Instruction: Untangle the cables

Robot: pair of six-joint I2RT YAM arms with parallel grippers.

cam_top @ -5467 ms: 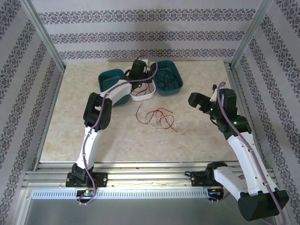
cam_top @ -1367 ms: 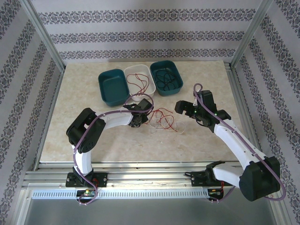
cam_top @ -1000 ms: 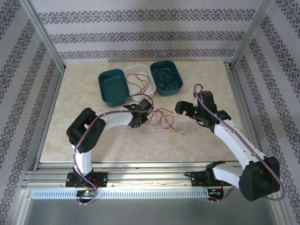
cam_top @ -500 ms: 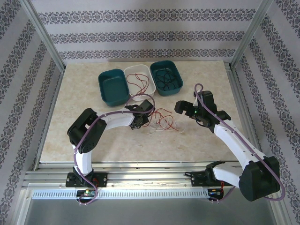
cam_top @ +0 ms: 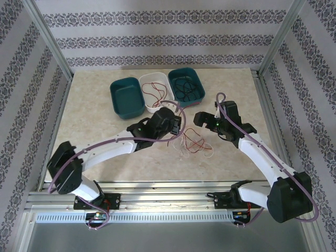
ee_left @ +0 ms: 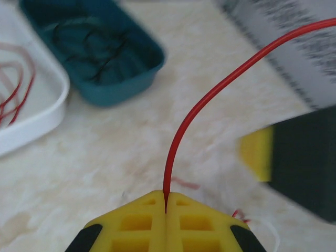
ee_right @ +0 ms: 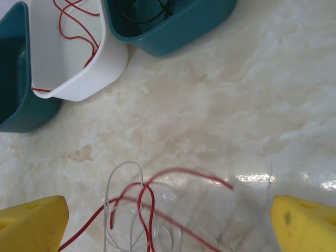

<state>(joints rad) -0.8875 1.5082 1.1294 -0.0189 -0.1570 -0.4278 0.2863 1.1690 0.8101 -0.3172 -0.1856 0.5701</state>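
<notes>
- Wires of red and white lay in a loose tangle (cam_top: 192, 143) on the table (cam_top: 89, 110), between the two arms and nearer than the three bins.
- Clamped fully together, the left gripper (ee_left: 166, 203) pinched one red wire (ee_left: 195, 113) at the seam of its yellow pads.
- That strand rose straight out of the jaws, then arced up and to the right in the left wrist view, so its long axis followed that curve.
- Spread wide and holding nothing, the right gripper (ee_right: 168, 220) hung above the tangle, whose strands lay on the table between its fingers.
- Handling, as I judged it: the wires were hair-thin, nearly weightless and limp, yet springy enough to keep a bend. They could slip from a slack pinch or snag on their neighbours.
- The best hold seemed to be a free end or a lone strand at the edge, not the crossed middle.
- The white tray (cam_top: 157, 107) held red wires, and the teal bin (cam_top: 199, 100) on its right held black ones.
</notes>
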